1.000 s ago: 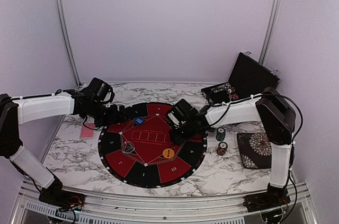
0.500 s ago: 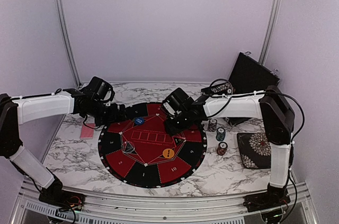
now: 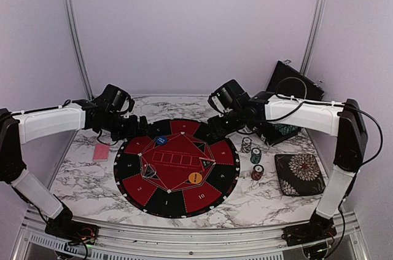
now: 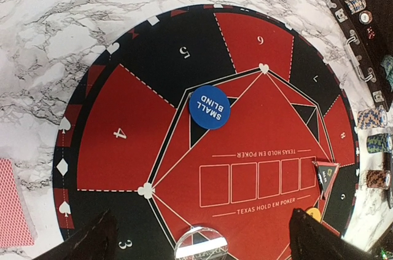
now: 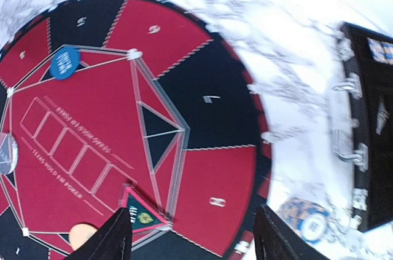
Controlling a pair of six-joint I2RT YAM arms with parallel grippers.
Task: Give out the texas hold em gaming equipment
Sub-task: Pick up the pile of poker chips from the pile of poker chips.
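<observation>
Right end effector (image 3: 216,126) above the mat's (image 3: 178,198) upper right rim, fingers apart, empty. Left end effector (image 3: 136,130) over upper left rim, spread wide, empty. Blue disc (image 4: 209,107) and orange disc (image 3: 195,178) on mat; three chip stacks (image 3: 255,156) on desk right of it; pink card (image 3: 101,152) at left.
</observation>
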